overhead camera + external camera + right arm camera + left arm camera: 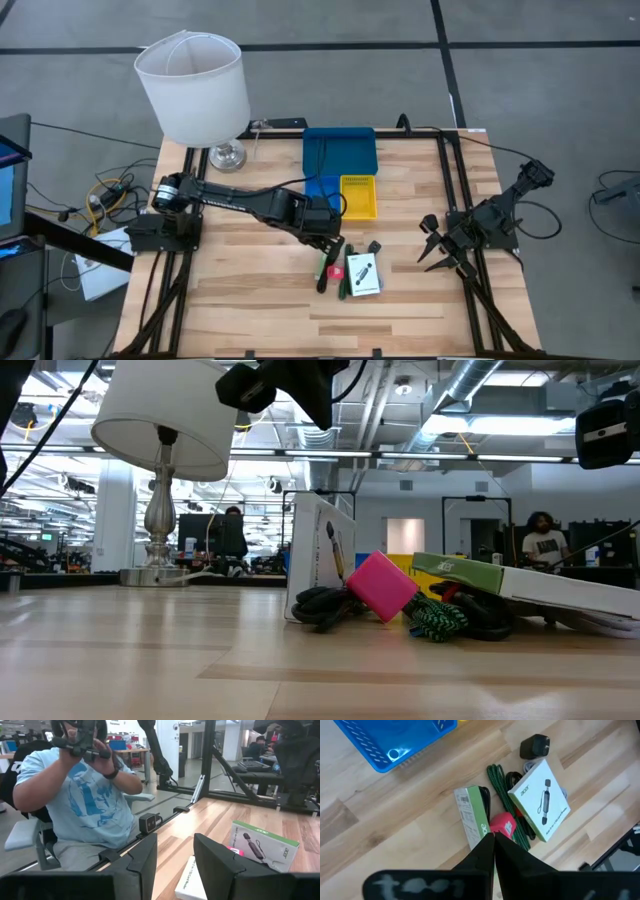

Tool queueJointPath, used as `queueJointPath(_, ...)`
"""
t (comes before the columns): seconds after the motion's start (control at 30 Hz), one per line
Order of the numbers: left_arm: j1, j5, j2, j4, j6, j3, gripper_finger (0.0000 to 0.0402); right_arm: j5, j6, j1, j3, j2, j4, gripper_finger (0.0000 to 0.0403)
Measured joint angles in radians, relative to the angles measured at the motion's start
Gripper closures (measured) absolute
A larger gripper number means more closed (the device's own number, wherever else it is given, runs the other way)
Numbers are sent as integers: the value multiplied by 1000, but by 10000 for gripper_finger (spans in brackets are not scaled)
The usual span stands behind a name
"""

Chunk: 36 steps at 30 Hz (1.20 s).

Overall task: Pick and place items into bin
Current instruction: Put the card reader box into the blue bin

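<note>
The items lie in a heap at the table's middle: a pale green and white box (471,815), a white box with black print (540,804), a small pink-red piece (503,826), a green braided cord (501,790) and a black plug (535,746). The pink-red piece (380,585) leans against the heap. The bin (340,150) is a wide blue tray with a small blue tray (322,190) and a yellow tray (358,195) on its near side. My left gripper (493,839) is shut and hovers above the heap (350,270), touching nothing. My right gripper (432,250) waits open at the table's right.
A white lampshade on a silver lamp (195,85) stands at the far left corner. Black frame rails (455,180) run along the table's sides. A person in a light blue shirt (85,795) sits beyond the table's edge. Bare wood lies near the front edge (250,310).
</note>
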Motion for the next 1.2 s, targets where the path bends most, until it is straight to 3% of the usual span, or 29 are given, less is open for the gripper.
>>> queueJointPath(0.23, 4, -25, 0, 0, 19, 0, 385, 0, 0, 0, 0, 0, 0, 278)
queueJointPath(0.73, -6, -21, 0, 106, -5, 0, 247, 0, 0, 0, 0, 0, 0, 278)
queueJointPath(0.9, -37, -32, 0, 114, -54, 0, 247, 0, 0, 0, 0, 0, 0, 278)
queueJointPath(1.2, -65, -62, 0, 199, -63, -1, 288, 0, 0, 0, 0, 0, 0, 278)
